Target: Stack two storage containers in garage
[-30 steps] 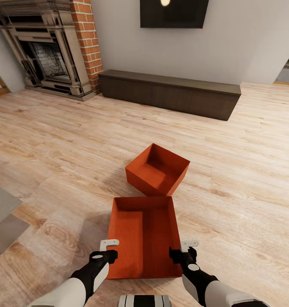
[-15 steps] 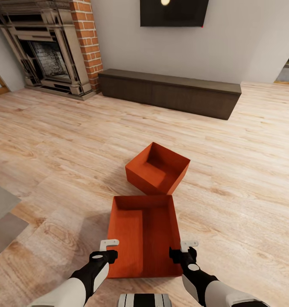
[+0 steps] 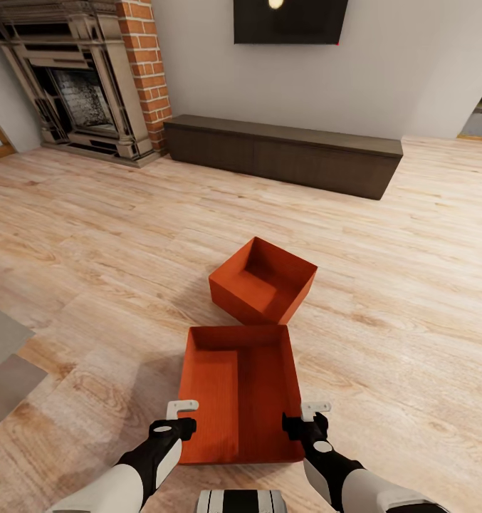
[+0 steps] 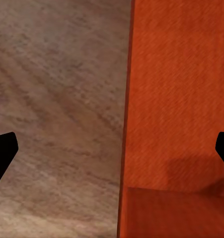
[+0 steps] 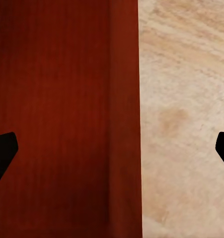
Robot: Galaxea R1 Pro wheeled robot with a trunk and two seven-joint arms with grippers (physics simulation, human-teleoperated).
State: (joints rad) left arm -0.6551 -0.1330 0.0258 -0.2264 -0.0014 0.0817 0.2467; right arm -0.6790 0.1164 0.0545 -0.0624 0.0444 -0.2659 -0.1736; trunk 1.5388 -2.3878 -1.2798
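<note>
Orange-red, the near storage container [image 3: 241,392] lies on the pale wood floor [image 3: 91,235], the far storage container [image 3: 263,281] just beyond. Left gripper [image 3: 181,417] and right gripper [image 3: 306,419] straddle its side walls, jaws spread wide.

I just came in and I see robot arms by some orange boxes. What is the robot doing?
The robot is in a living room, trying to pick up the nearer storage container from the wooden floor. Its left gripper is over the box's left wall and its right gripper over the right wall, jaws open with a wall between them. Nothing is lifted yet. The second storage container sits just beyond, turned at an angle.
</note>
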